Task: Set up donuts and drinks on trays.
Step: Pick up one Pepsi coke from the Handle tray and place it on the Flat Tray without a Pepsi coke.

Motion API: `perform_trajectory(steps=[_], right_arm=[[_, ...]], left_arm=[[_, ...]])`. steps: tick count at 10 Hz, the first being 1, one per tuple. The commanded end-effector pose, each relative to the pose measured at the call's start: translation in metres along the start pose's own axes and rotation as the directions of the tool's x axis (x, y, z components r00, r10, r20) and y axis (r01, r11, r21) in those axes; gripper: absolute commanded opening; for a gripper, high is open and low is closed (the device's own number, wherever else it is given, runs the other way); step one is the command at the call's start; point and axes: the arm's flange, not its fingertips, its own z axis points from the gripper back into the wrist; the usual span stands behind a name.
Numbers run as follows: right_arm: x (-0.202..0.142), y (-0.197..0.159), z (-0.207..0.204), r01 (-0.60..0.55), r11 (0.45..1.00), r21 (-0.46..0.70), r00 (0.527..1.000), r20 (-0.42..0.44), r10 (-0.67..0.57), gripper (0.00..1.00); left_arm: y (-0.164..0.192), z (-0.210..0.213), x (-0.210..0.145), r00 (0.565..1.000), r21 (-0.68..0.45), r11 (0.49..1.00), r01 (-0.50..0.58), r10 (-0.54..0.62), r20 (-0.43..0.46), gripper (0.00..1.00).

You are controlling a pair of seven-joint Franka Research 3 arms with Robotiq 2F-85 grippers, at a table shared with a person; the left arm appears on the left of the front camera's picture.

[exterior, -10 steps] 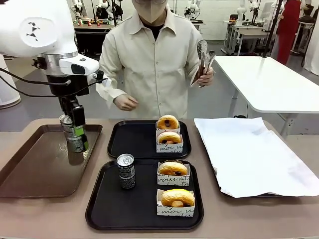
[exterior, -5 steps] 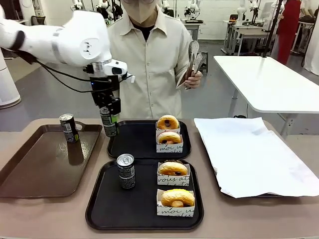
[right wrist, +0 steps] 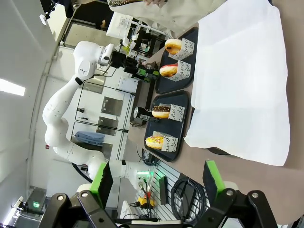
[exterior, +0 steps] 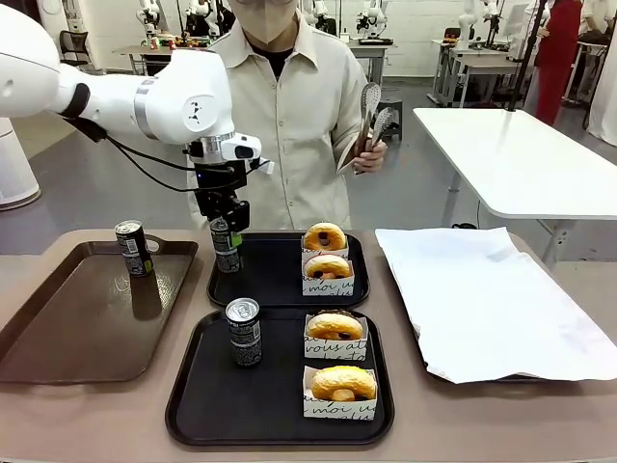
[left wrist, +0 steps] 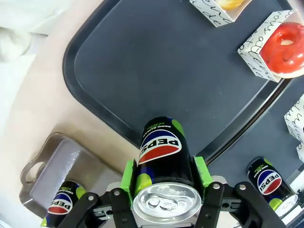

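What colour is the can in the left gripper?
The can is black with a red, white and blue logo and green accents, clearest in the left wrist view.

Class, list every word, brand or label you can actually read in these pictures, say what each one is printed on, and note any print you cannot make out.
"PEPSI": on the can held in the left claw.
"PEPSI": on the can on the near tray.
"PEPSI", partly cut off: on the can on the brown tray.
"moi": on a donut holder.
Small green print on the held can: too blurred.
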Motion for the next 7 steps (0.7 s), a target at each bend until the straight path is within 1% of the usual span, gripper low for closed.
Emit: perform_trajectory(steps=[1, 4, 5, 7], right_arm=[[0.003, 0.000, -0.001, -0.022, 0.999, 0.024, 1.000, 0.021, 0.021, 1.00], [0.003, 0.000, -0.001, -0.022, 0.999, 0.024, 1.000, 0.021, 0.021, 1.00], [0.003, 0.000, -0.001, -0.022, 0.999, 0.024, 1.000, 0.021, 0.021, 1.00], [0.003, 0.000, -0.001, -0.022, 0.999, 0.024, 1.000, 0.021, 0.021, 1.00]], left_arm=[[-0.004, -0.011, 0.003, 1.000, 0.051, 0.999, -0.014, 0.014, -0.003, 0.59], [-0.003, -0.022, 0.006, 1.000, 0.048, 0.999, -0.013, 0.014, -0.020, 0.59], [-0.005, -0.021, 0.006, 1.000, 0.049, 0.999, -0.012, 0.013, -0.026, 1.00], [-0.011, -0.009, 0.000, 1.000, 0.062, 0.998, -0.008, 0.009, -0.021, 1.00]])
